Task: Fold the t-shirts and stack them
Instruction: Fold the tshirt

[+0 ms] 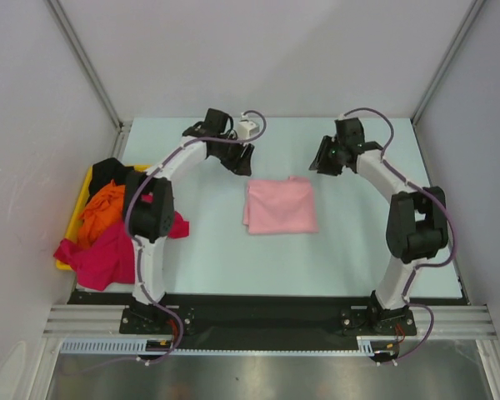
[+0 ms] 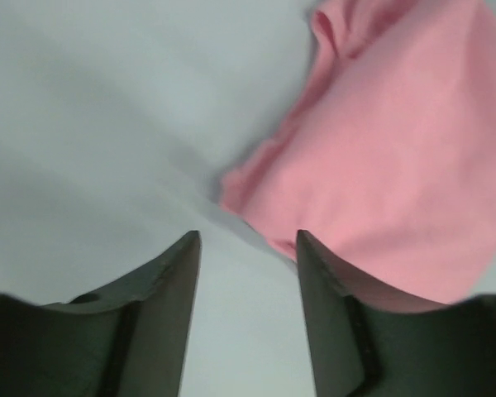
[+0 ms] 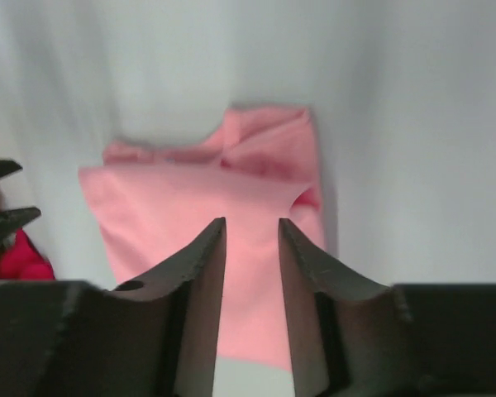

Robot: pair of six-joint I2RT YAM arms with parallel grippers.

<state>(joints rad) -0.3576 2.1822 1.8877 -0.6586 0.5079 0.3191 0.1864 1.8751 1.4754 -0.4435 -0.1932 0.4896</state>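
A light pink t-shirt [image 1: 280, 206] lies folded into a rough rectangle in the middle of the table. It also shows in the left wrist view [image 2: 397, 157] and the right wrist view [image 3: 207, 190]. My left gripper [image 1: 240, 158] hangs above the table just behind the shirt's far left corner, open and empty [image 2: 248, 238]. My right gripper [image 1: 323, 160] hangs above the table just behind the shirt's far right corner, open and empty [image 3: 252, 222]. A magenta-red t-shirt [image 1: 100, 254], an orange t-shirt [image 1: 100, 212] and a black t-shirt [image 1: 110, 171] lie heaped at the left.
A yellow tray [image 1: 77, 204] holds the heap of shirts at the table's left edge; the magenta-red one spills over its rim. Grey walls close in the table on three sides. The left arm's lower link [image 1: 150, 242] stands beside the heap.
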